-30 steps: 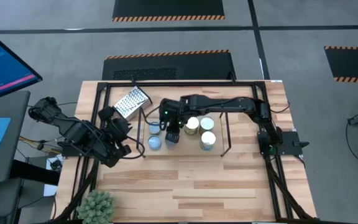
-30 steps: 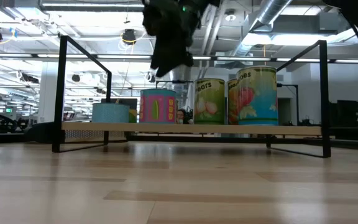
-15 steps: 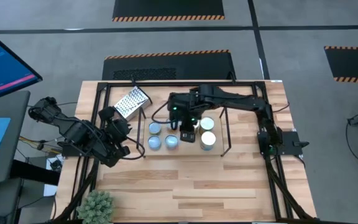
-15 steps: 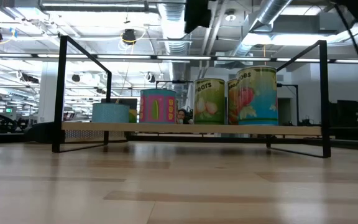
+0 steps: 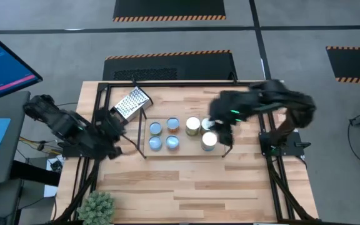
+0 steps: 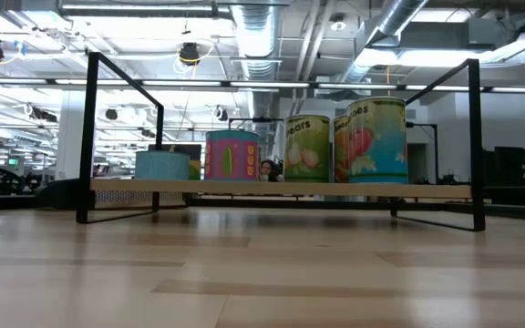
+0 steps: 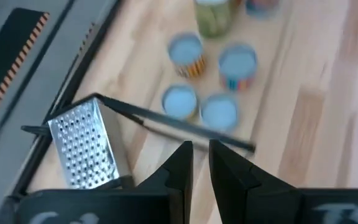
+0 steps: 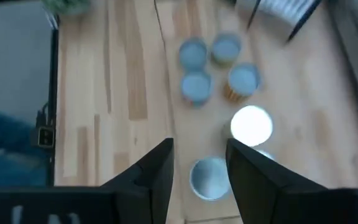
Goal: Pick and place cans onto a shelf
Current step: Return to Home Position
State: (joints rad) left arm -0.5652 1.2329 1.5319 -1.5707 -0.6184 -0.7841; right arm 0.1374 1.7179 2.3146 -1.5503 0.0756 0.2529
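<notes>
Several cans stand on the shelf [image 5: 186, 152], a black wire frame over light wood in the table's middle. Their lids show from above, such as a bluish can [image 5: 173, 143] and a bright silvery can [image 5: 209, 140]. In the low view they stand upright in a row, among them a pink can [image 6: 232, 155] and a green can [image 6: 307, 148]. My right gripper [image 8: 201, 163] hangs open and empty high above the shelf's right end [image 5: 222, 132]. My left gripper [image 7: 199, 158] [image 5: 119, 134] is shut and empty, left of the shelf.
A perforated metal grater [image 5: 133, 102] lies at the far left of the table, beside the shelf. A small green plant [image 5: 97, 206] stands at the near left corner. A larger black frame [image 5: 274, 181] edges the table. Bare wood lies on the near side of the shelf.
My right gripper has risen from just above the cans at the shelf's left half and swung back toward the table's right edge, leaving the low view. It stays open and carries nothing. The cans have kept their places. My left arm has shifted a little.
</notes>
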